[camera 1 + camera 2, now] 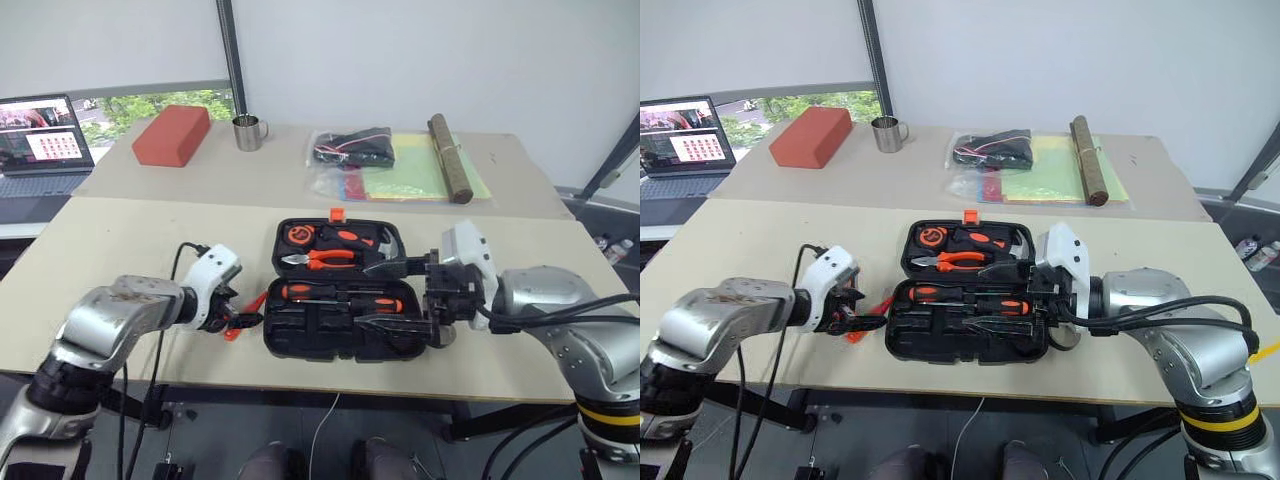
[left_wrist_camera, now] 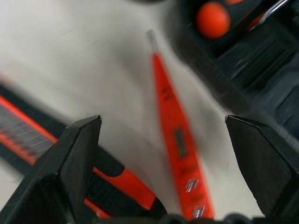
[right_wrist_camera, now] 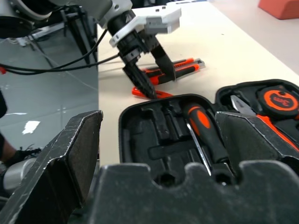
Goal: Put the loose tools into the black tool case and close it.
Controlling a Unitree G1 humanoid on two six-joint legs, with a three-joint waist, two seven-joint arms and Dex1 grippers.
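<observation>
The black tool case [image 1: 300, 335] lies open in the middle of the near table. Two orange-and-black screwdrivers [image 1: 340, 292] rest in its front half. Left of the case, the slim orange tester pen [image 2: 180, 140] lies on the table beside the orange-black utility knife [image 3: 175, 67]. My left gripper [image 3: 156, 83] is open and points down over them, with the pen between its fingers [image 2: 79, 149] and not gripped. My right gripper [image 1: 395, 293] is open and empty, level over the right end of the case.
Pliers [image 1: 325, 258], a tape measure [image 1: 298, 235] and a hammer [image 1: 375, 245] fill the case's rear half. Left of the far table is a laptop [image 1: 40, 140], and on that table are a red block [image 1: 172, 135], a metal cup [image 1: 247, 132], plastic bags [image 1: 400, 165] and a brown roll [image 1: 450, 158].
</observation>
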